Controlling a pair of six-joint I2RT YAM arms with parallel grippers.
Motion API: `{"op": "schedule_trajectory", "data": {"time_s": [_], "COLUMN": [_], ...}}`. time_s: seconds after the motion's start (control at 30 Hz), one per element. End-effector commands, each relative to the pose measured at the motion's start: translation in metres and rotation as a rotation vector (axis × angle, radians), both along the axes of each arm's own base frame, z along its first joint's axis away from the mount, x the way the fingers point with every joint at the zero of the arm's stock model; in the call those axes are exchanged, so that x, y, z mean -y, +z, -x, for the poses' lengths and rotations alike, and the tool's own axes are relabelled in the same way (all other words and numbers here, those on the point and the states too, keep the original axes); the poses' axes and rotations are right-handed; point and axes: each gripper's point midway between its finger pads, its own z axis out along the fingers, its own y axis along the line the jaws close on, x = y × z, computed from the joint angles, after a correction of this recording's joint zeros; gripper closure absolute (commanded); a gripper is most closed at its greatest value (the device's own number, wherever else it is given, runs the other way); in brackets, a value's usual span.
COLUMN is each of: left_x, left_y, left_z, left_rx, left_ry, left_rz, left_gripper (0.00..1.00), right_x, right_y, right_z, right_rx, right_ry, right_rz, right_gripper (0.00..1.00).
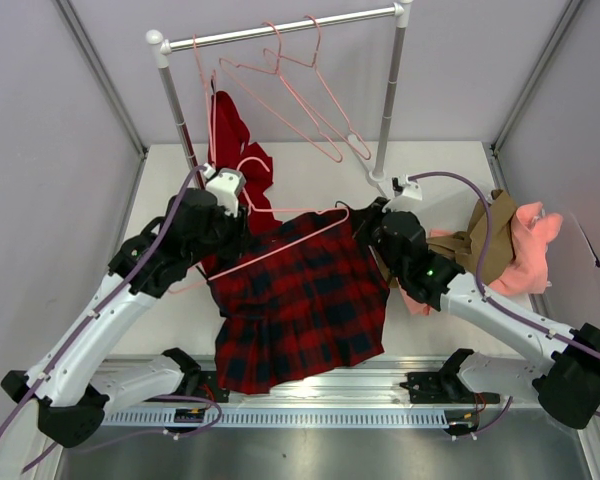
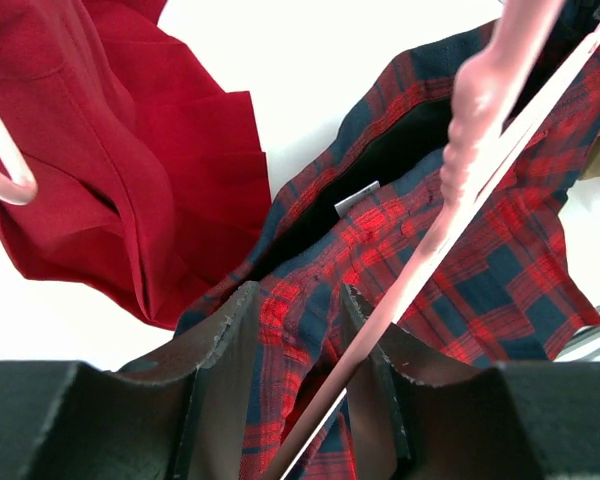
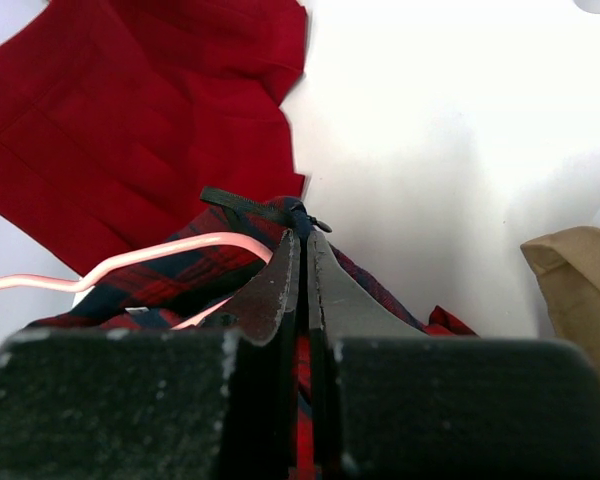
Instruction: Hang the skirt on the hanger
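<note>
The red and navy plaid skirt hangs spread between my two grippers above the table, hem toward the near edge. A pale-pink hanger lies along its waistband, hook toward the rack. My left gripper holds the left end of the waist. In the left wrist view its fingers pinch bunched plaid skirt, and the hanger bar runs down between them. My right gripper is shut on the right waist corner. In the right wrist view the gripper clamps skirt by the zipper, with the hanger curving beside it.
A plain red garment hangs at the rack's left post and lies under the left gripper. The metal rack carries spare pink hangers. Tan clothes and pink clothes lie piled at the right, beside the right arm.
</note>
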Motion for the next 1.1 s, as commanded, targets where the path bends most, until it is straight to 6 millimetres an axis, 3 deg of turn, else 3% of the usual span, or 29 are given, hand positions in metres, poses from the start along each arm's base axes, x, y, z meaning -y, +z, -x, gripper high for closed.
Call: {"op": "schedule_trajectory", "data": {"time_s": [0.0,0.4,0.63,1.07], "left_x": [-0.004,-0.005,0.002,0.011], "left_y": [0.02,0.03,0.026,0.049], "left_z": [-0.006,-0.015,-0.017,-0.02], "left_rx": [0.05,0.062,0.036,0.098], "left_ry": [0.025,0.053,0.036,0.046], "left_rz": [0.018,0.04,0.05,0.171], "left_gripper": [1.0,1.0,1.0,1.0], "right_x": [0.0,0.0,-0.011,-0.024], "right_y": [0.043,0.044,0.041,0.053], "right_z": [-0.003,0.0,0.004,0.011], "right_rx": [0.092,0.111,0.122,0.222], "right_ry": [-0.026,-0.027,0.01,0.065], "right_rz": [-0.123,-0.14,-0.169,-0.165], "right_gripper": [1.0,1.0,1.0,1.0]}}
